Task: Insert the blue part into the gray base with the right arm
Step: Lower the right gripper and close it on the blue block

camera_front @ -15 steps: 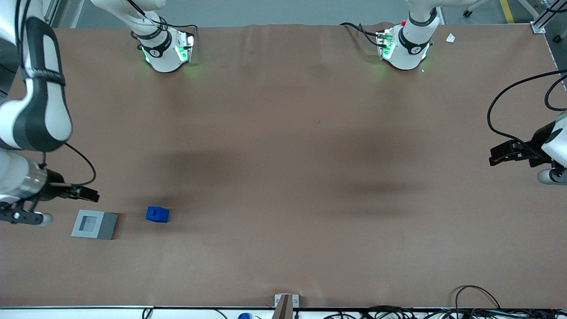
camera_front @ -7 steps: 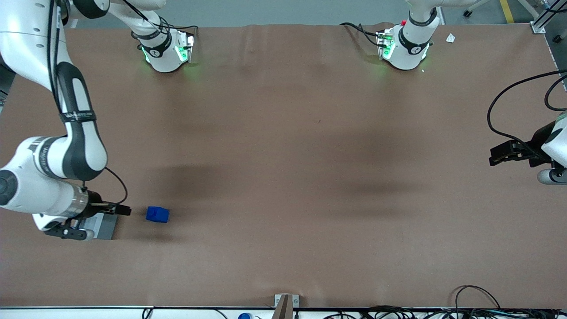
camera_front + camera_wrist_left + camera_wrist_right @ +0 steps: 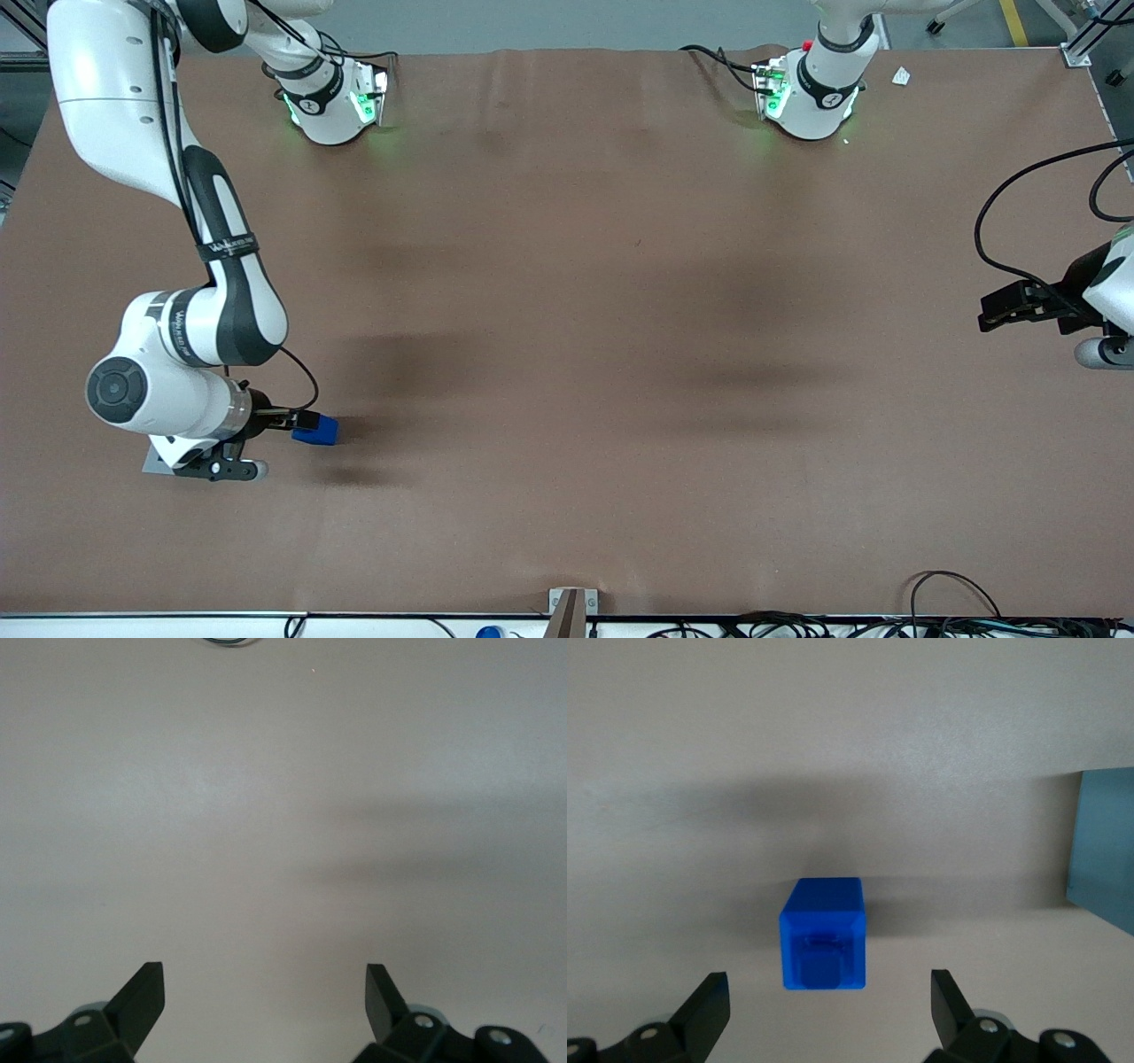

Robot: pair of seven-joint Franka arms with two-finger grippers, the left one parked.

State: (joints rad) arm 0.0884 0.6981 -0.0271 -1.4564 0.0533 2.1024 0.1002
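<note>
Small blocky blue part (image 3: 318,431): uniform bright blue. Square box-shaped gray base (image 3: 158,463): light gray. Jointed right arm (image 3: 190,266): white with dark gray-black panels and a lettered band. Two-finger end effector (image 3: 830,1012): black, over the part. Table (image 3: 620,354): plain brown.

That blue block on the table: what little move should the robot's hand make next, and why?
Probably lower straight down around the blue part. The hand is open above it, with the part sitting untouched on the table between the two fingers. The part must be gripped before it can go to the gray base, which is beside it.
</note>
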